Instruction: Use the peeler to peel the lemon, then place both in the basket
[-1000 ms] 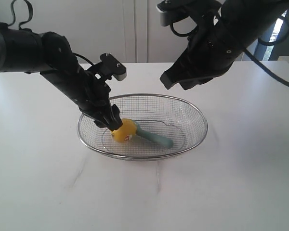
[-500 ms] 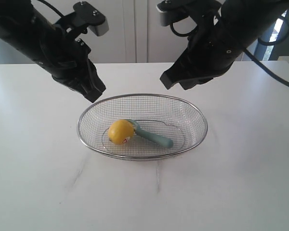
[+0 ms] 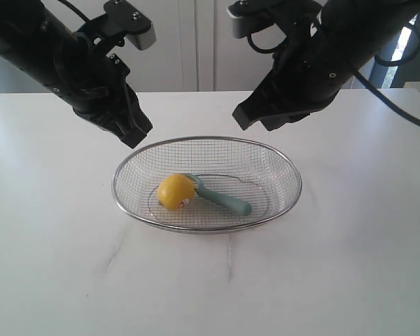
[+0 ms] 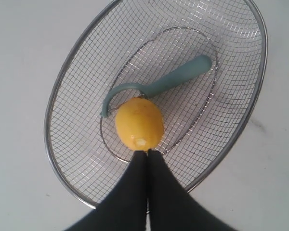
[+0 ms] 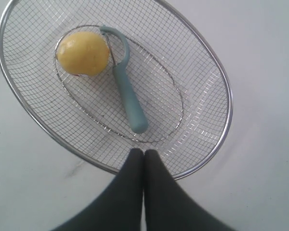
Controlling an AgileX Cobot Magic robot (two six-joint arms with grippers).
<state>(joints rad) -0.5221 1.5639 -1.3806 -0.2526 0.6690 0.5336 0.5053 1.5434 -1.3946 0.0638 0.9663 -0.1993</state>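
The yellow lemon [image 3: 176,192] lies in the left half of the wire basket [image 3: 287,170], its sticker facing the front. The teal peeler [image 3: 222,199] rests beside it in the basket, blade head against the lemon. In the wrist views the lemon [image 4: 139,123] [image 5: 83,53], the peeler [image 4: 176,80] [image 5: 129,100] and the basket's rim [image 4: 56,91] [image 5: 220,79] show from above. My left gripper [image 3: 134,133] [image 4: 148,153] hangs shut and empty above the basket's left rear rim. Above the rear right rim, my right gripper [image 3: 241,116] [image 5: 144,151] is shut and empty too.
The basket stands mid-table on a white tabletop [image 3: 210,280]. White cabinet doors [image 3: 196,42] rise behind the table. Black cables [image 3: 399,105] trail from the right arm at the far right.
One second ago my left gripper was down in the basket at the lemon. It has let go, shut, and risen up and back to the left. The lemon stays in the basket.
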